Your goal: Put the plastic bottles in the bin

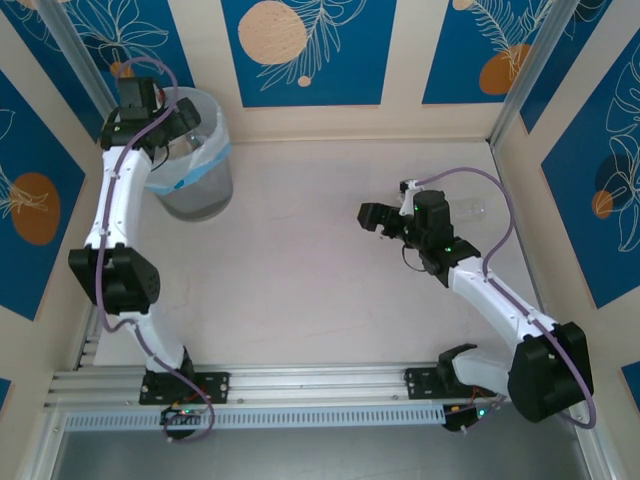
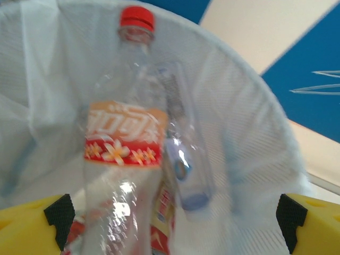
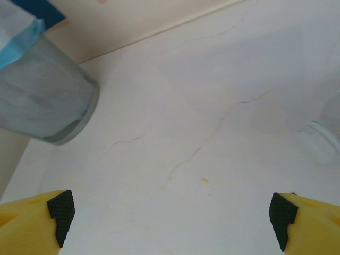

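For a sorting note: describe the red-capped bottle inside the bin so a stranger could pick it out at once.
Find the round grey bin at the far left corner of the table. In the left wrist view, the red-capped bottle lies inside it, nearest the camera. Its orange-and-red label with white flowers sets it apart from the clear bottle to its right, which has pale bluish markings.

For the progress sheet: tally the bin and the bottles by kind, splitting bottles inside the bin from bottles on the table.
Bin: 1
Bottles on the table: 1, the clear bottle
Bottles in the bin: 2 told apart, the red-capped bottle and the second bottle beside it; blur may hide more
Total: 4
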